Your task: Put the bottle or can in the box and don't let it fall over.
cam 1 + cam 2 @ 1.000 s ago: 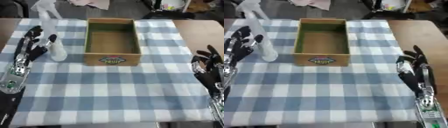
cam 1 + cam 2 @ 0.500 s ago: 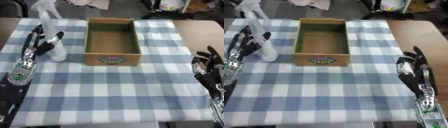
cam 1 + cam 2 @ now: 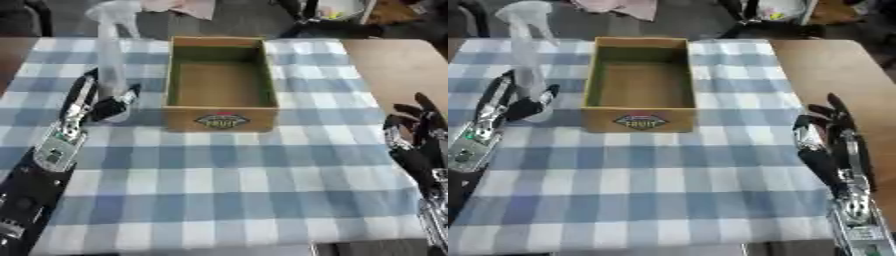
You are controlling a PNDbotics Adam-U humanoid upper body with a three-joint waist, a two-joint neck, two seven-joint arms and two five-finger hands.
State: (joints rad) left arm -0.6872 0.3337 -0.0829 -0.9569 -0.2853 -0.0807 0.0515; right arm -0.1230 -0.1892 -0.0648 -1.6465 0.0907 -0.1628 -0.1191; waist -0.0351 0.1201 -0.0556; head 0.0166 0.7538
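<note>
The clear spray bottle (image 3: 109, 60) is hard to read: its body is see-through against the checked cloth (image 3: 227, 180), so only its outline and pale trigger head show, and its base is hidden behind the left hand (image 3: 94, 102). Whether anything is printed on it cannot be made out. The left forearm is cut off at the lower left corner, and the right arm runs out of the bottom right corner.

The left hand is at the foot of the bottle, fingers up one side and thumb up the other, so that the bottle stands between them. The fingers look only slightly bent, and it is not clear whether they actually press on the bottle or merely bracket it. The bottle stands upright on the cloth, just left of the box (image 3: 221, 82) and outside it.

The right hand (image 3: 824, 140) rests at the right edge, fingers relaxed and pointing up, holding nothing, well apart from the box.

The cardboard box is open at the top. Its near wall carries a diamond-shaped label (image 3: 640, 121) that seems to read "FRUIT".
</note>
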